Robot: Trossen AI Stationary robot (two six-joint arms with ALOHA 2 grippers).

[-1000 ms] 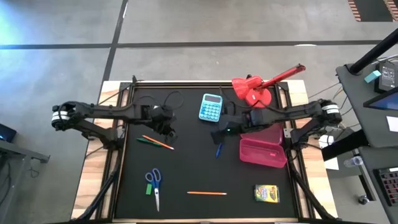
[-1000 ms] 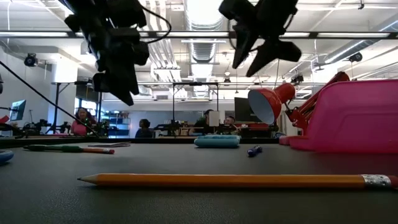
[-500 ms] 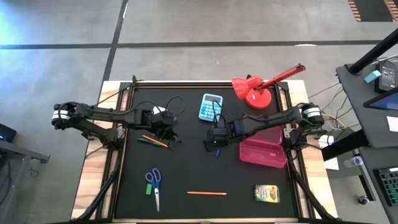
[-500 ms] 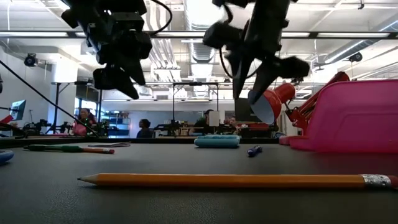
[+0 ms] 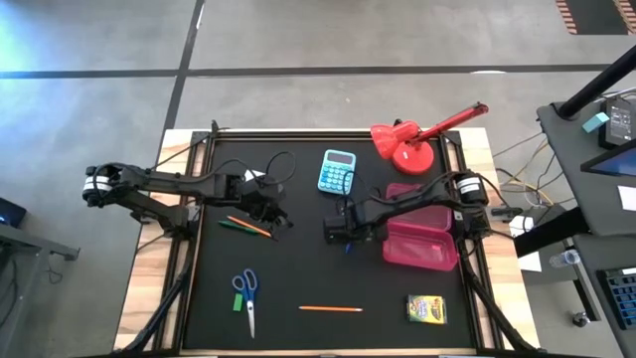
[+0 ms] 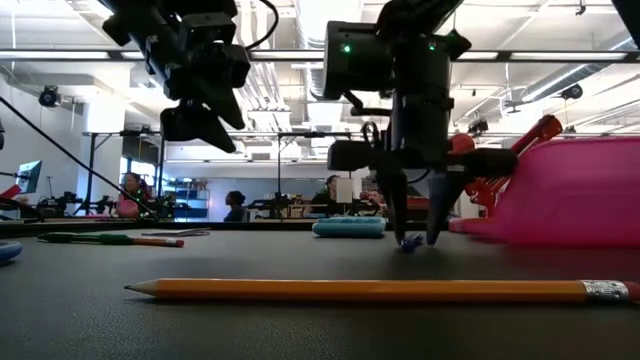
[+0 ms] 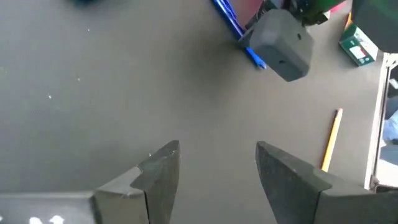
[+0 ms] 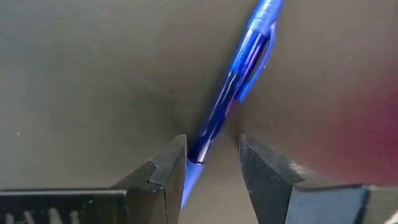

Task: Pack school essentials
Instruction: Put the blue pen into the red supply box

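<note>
A blue pen (image 8: 233, 93) lies flat on the black table beside the pink case (image 5: 422, 237). My right gripper (image 8: 212, 165) is open and points straight down, with one finger on each side of the pen's barrel; in the low view its tips (image 6: 412, 235) reach the table at the pen (image 6: 408, 243). My left gripper (image 7: 217, 165) is open and hovers above the table just right of two pencils (image 5: 248, 227), holding nothing. Scissors (image 5: 245, 296) with a green block (image 5: 238, 302), an orange pencil (image 5: 331, 308) and the crayon box (image 5: 425, 309) lie near the near edge. My right gripper stands astride the pen's barrel (image 8: 208, 140) from above, its fingers across the pen. The pen lies on the table. One finger (image 8: 171, 165) is very close to the barrel; whether it touches I cannot tell.
A light blue calculator (image 5: 338, 171) and a red desk lamp (image 5: 402, 144) sit toward the far edge. The pink case stands close to the right arm. The middle of the table (image 5: 298, 264) is bare mat except for the pen and my right gripper over it.
My right gripper has swung from high beside the lamp toward the near edge, turned to point straight down, and dropped until its tips reach the table around the pen. The pen has stayed in place.
</note>
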